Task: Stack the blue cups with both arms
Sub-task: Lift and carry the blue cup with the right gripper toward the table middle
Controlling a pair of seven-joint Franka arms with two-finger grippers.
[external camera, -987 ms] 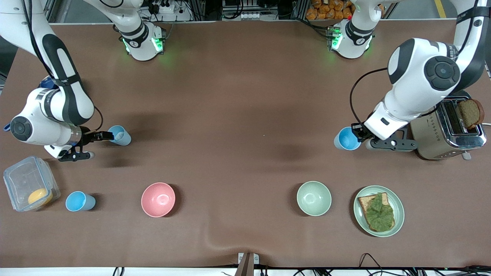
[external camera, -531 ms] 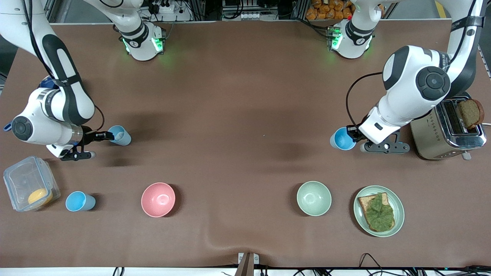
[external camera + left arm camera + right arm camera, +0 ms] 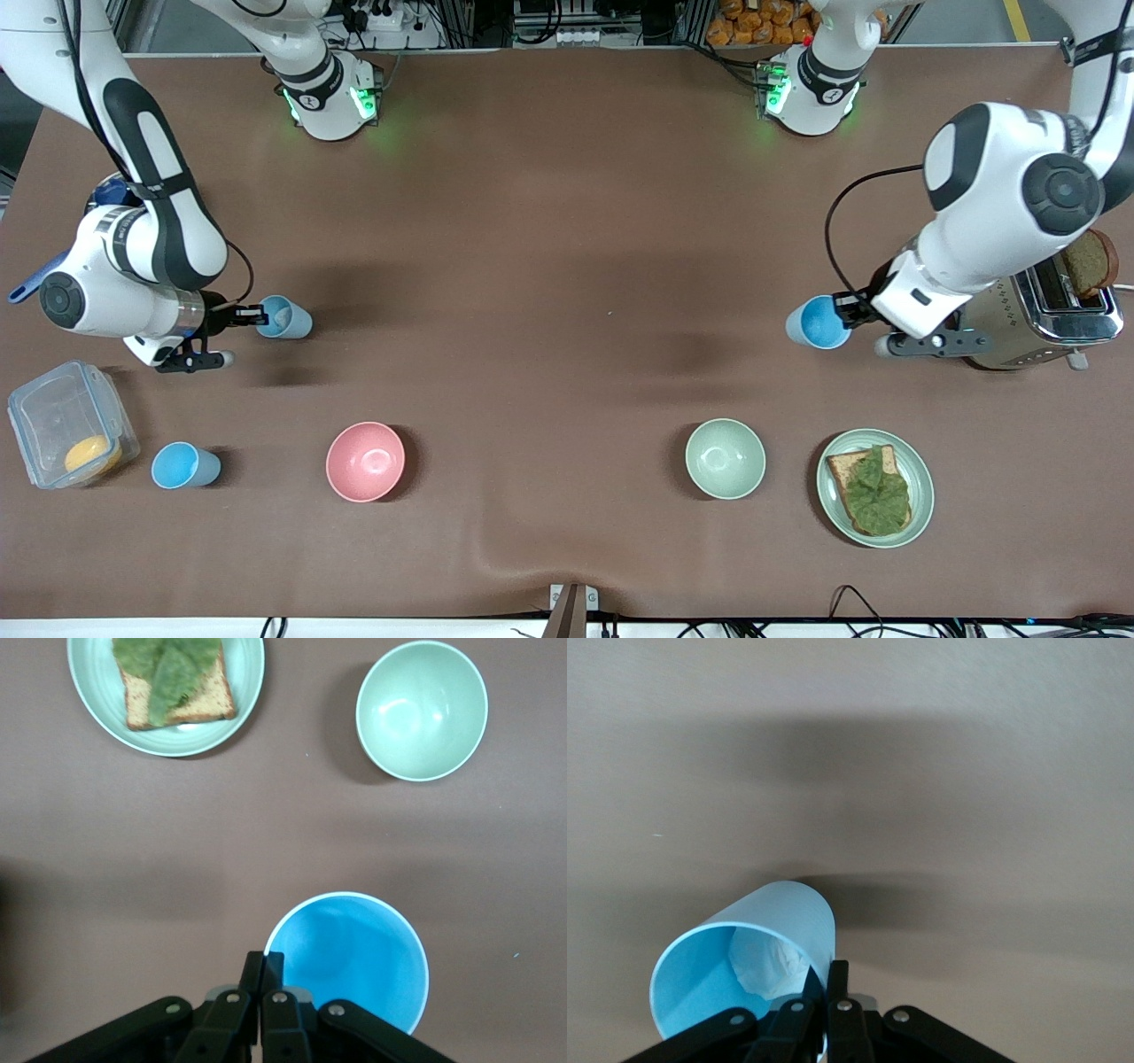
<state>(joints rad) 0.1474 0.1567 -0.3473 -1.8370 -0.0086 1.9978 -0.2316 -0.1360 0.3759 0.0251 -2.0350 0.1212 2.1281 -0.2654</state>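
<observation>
Both cups are now pinched: our right gripper (image 3: 255, 315) just clamped the pale cup (image 3: 285, 317); left gripper (image 3: 852, 308) jaws grip the sky-blue cup (image 3: 817, 322), ready for stacking.

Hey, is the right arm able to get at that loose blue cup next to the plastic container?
Probably not yet: the right gripper is shut on a pale blue cup. Nothing stands between it and the loose blue cup.

There are 3 blue cups (image 3: 815, 322), 2 bowls (image 3: 365, 461) and 1 plate (image 3: 921, 483). Also 1 toaster (image 3: 1045, 323), 1 plastic container (image 3: 53, 416).
</observation>
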